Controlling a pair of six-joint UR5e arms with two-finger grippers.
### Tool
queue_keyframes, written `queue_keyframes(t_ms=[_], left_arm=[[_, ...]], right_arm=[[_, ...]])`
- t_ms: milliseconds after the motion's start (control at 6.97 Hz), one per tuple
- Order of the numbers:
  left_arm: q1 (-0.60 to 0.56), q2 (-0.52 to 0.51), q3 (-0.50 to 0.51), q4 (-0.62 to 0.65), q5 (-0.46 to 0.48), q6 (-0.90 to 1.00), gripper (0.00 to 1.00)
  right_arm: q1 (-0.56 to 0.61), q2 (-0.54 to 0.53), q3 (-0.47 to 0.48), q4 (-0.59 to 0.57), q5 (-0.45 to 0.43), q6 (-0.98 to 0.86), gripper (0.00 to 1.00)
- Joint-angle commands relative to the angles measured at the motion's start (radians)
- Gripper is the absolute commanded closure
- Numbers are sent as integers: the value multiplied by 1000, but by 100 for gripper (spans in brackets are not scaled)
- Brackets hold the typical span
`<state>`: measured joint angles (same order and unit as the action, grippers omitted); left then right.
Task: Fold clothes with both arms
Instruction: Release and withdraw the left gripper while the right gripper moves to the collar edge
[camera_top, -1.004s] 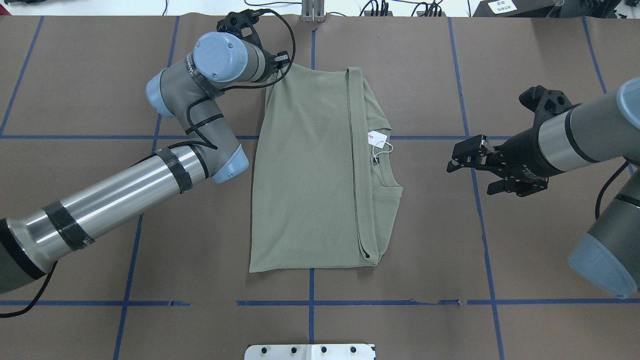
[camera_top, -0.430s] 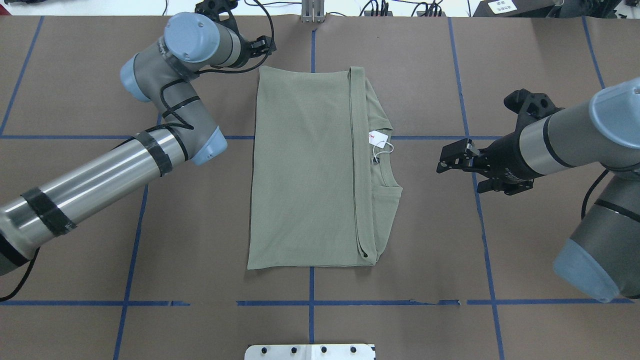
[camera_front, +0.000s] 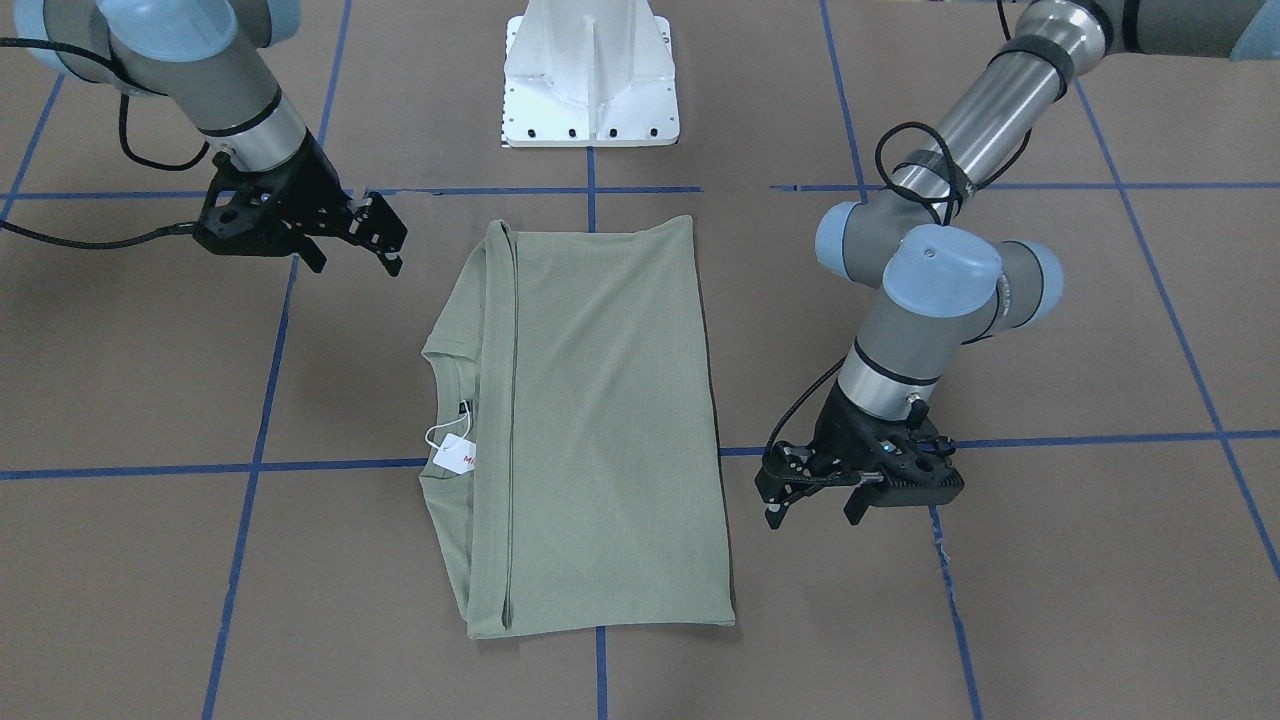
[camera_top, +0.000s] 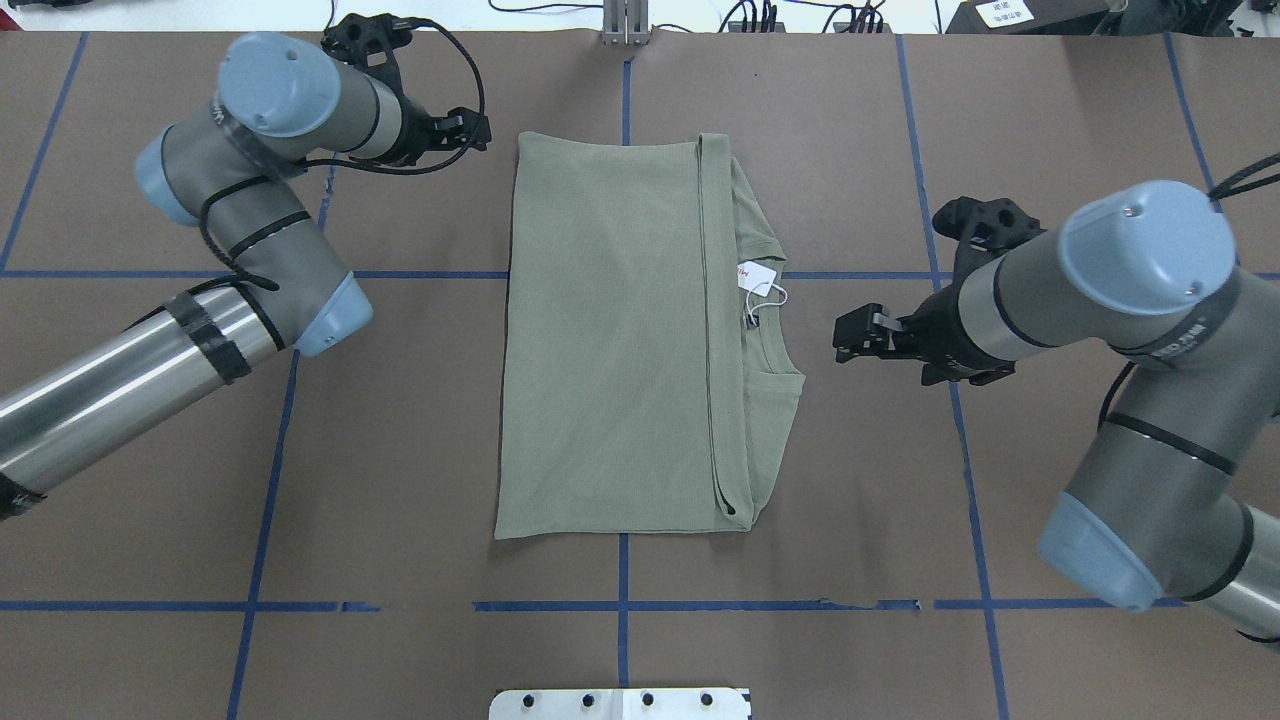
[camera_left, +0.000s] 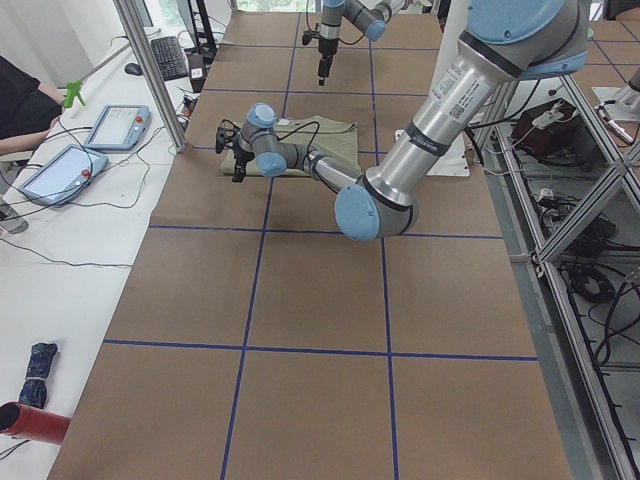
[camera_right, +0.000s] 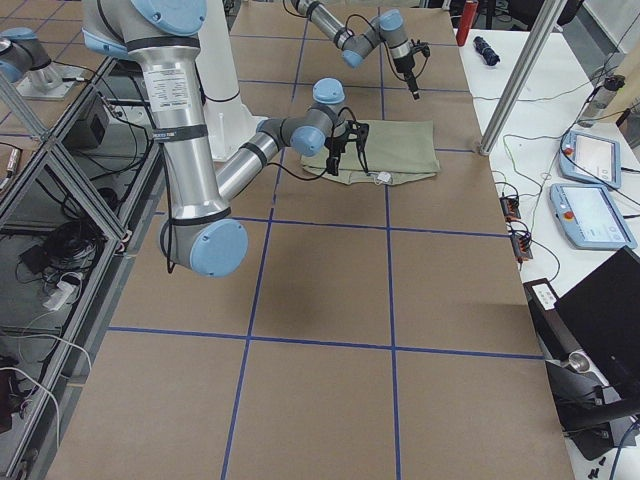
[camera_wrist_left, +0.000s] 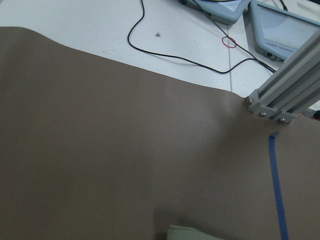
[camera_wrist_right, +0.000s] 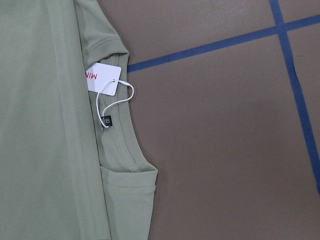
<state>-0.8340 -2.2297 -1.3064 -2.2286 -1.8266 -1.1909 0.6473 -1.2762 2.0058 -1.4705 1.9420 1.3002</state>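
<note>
Leaving the shirt, left end effector retreats released; right end effector nears, released.

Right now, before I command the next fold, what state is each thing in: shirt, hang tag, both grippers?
shirt: folded lengthwise, lying flat, held by neither gripper.
hang tag: exposed at the neckline, resting on the fabric.
left gripper: open, empty, clear of the shirt's edge.
right gripper: open, empty, facing the collar, not touching it.
</note>
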Motion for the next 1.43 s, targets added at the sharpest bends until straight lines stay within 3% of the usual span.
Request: queue_keyframes(t_ms=[0,143,287,1291], left_arm=[[3,130,-345,248,-78,14,0],[9,193,-496,301,-97,14,0],[22,220,-555,310,-97,11,0],[52,242,-554,311,-99,1,0]], right_arm=[[-105,194,-89,-210,-124,-87,0],[-132,248,-145,-212,-132,-88,0],[-162,288,-200,-214,-132,-137,0],[-265,276,-265,-217,-129,-200,0]])
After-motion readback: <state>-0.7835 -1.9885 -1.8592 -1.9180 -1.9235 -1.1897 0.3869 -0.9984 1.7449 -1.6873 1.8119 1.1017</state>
